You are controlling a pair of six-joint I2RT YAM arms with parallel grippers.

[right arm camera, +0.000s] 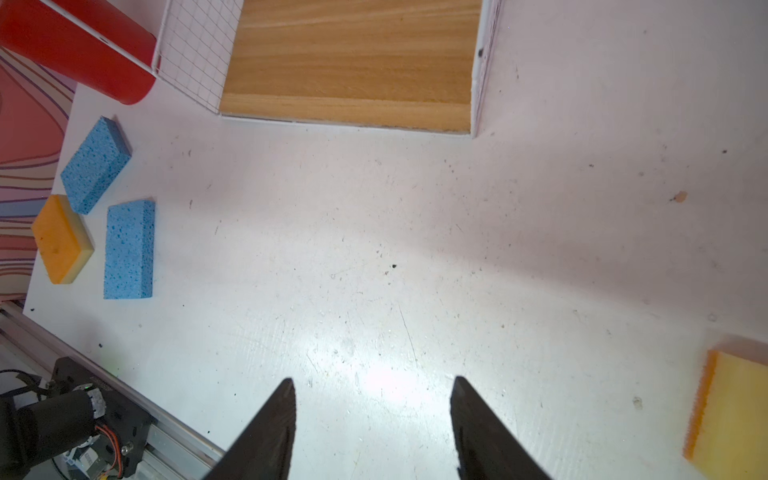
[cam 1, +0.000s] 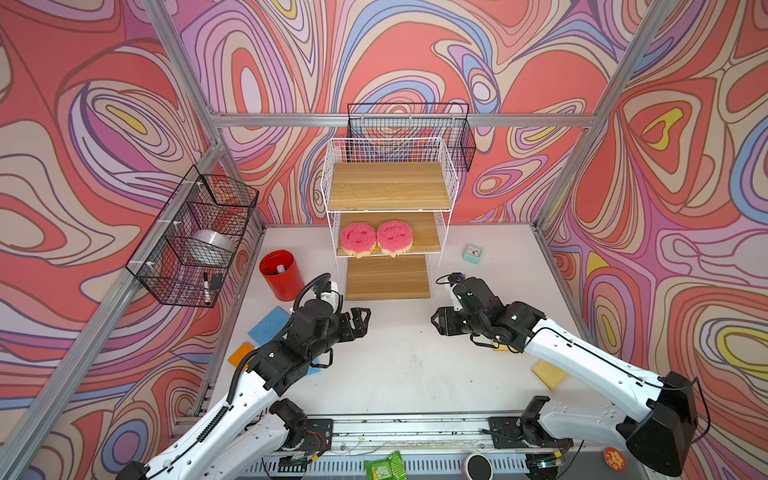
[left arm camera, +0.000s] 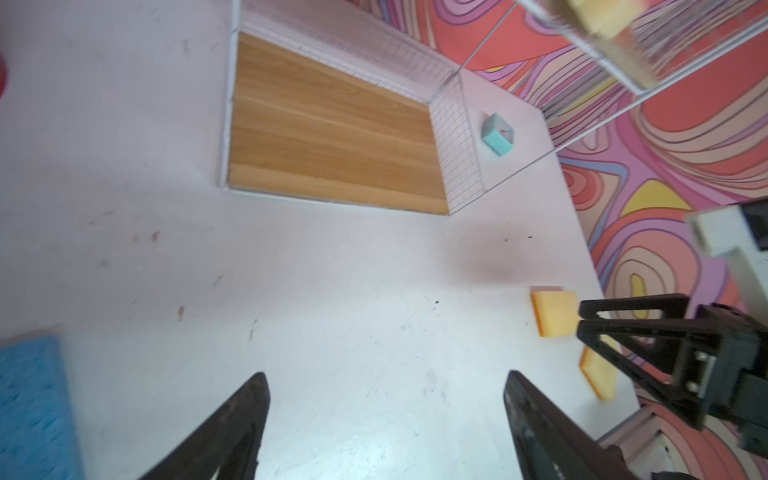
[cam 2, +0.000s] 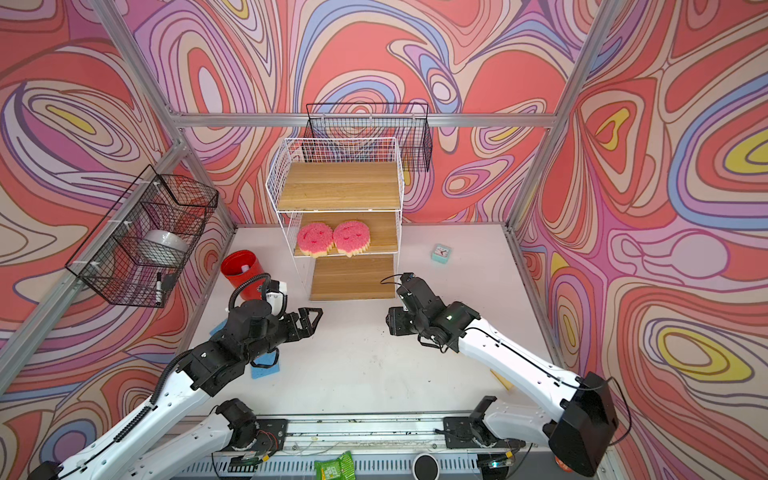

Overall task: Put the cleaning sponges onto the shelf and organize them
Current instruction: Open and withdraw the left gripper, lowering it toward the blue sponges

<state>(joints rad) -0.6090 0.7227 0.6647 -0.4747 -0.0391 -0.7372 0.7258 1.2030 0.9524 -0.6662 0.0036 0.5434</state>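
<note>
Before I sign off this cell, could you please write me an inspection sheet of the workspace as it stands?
Surface: white table, scuffed and speckled.
Job's things: pink smiley sponges side by side on the middle board of the shelf, overhanging its front edge; top and bottom boards bare. On the table: blue sponges, orange sponge, yellow-topped sponges.
Clutter: red cup, mint clock.
Grippers: left gripper and right gripper open, empty, above the table.
Cables: black hose along the left arm, thin cable along the right; no snag seen.
Surroundings: black wire baskets, patterned walls.
</note>
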